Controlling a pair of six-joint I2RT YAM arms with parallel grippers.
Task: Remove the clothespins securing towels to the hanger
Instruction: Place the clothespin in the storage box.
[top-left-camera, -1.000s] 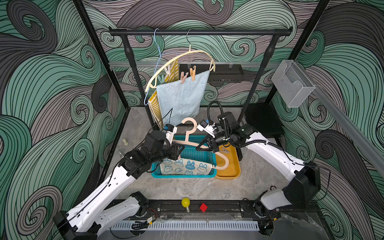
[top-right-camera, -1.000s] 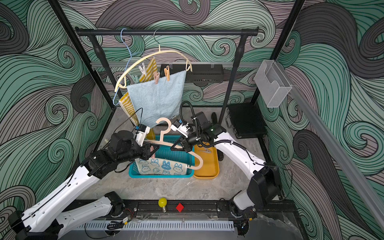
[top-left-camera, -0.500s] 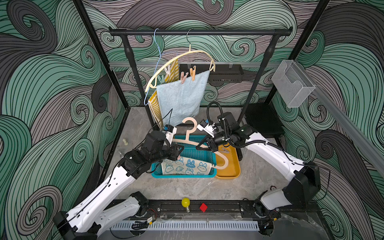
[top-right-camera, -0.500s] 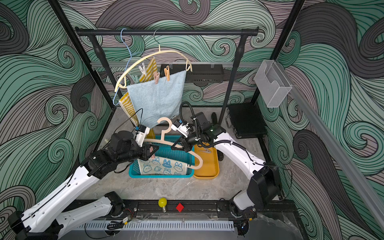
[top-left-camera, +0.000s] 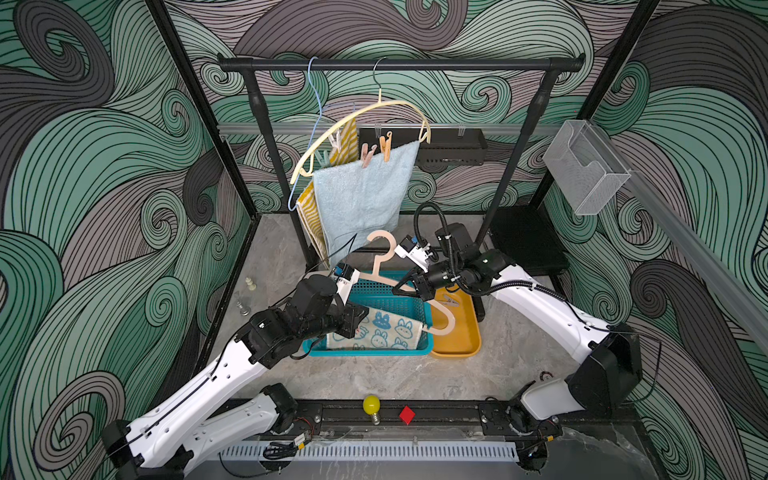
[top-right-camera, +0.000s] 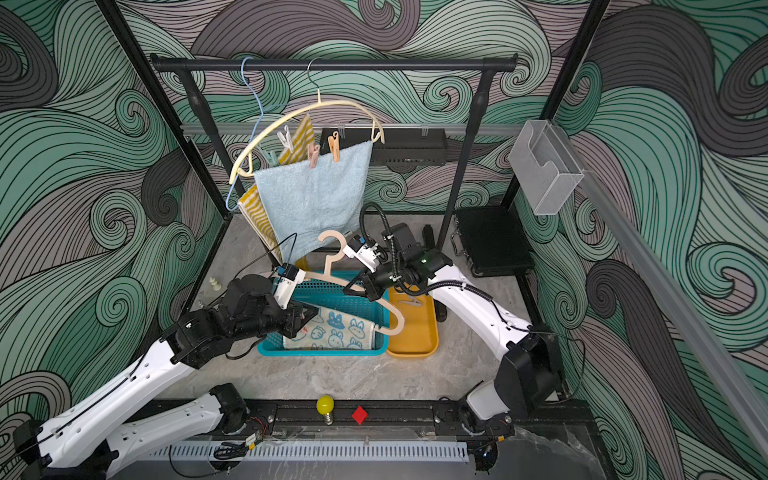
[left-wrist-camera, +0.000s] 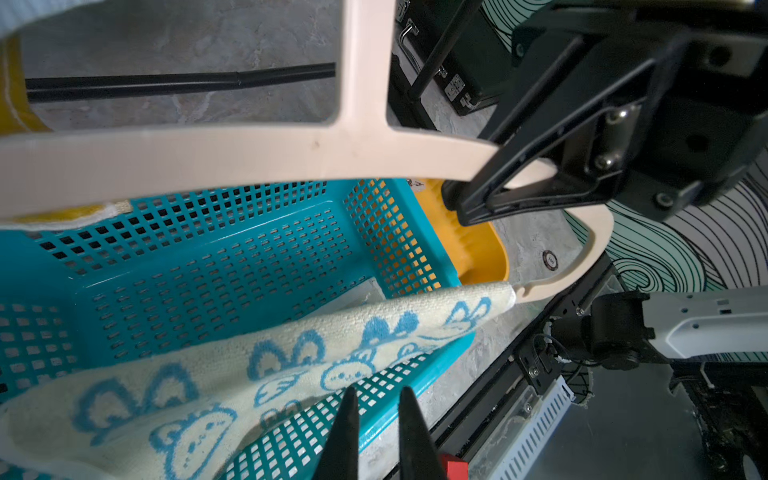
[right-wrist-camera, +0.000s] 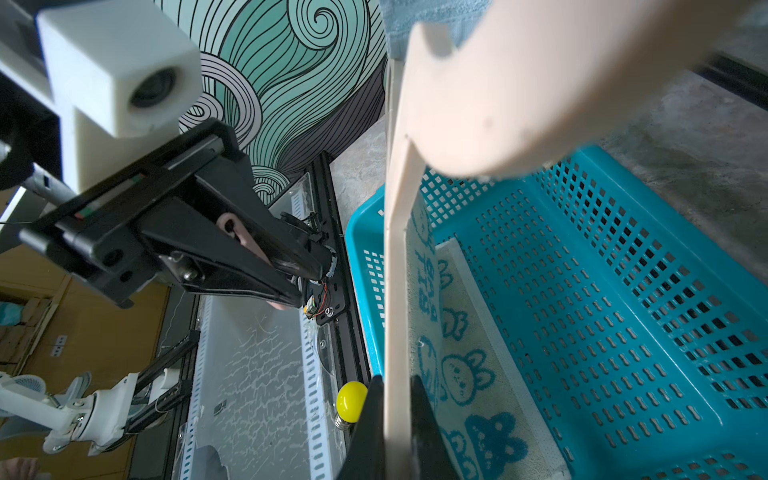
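While the right end effector (top-left-camera: 400, 291) clamps the peach hanger (top-left-camera: 374, 277) at frame centre over the teal basket (top-left-camera: 374, 352), the left end effector (right-wrist-camera: 309, 286) pinches a pink clothespin (right-wrist-camera: 239, 232). The bunny towel (top-left-camera: 384, 332) drapes into the basket, and other clothespins (top-left-camera: 368, 154) pin the blue towel (top-left-camera: 357, 199) at upper centre.
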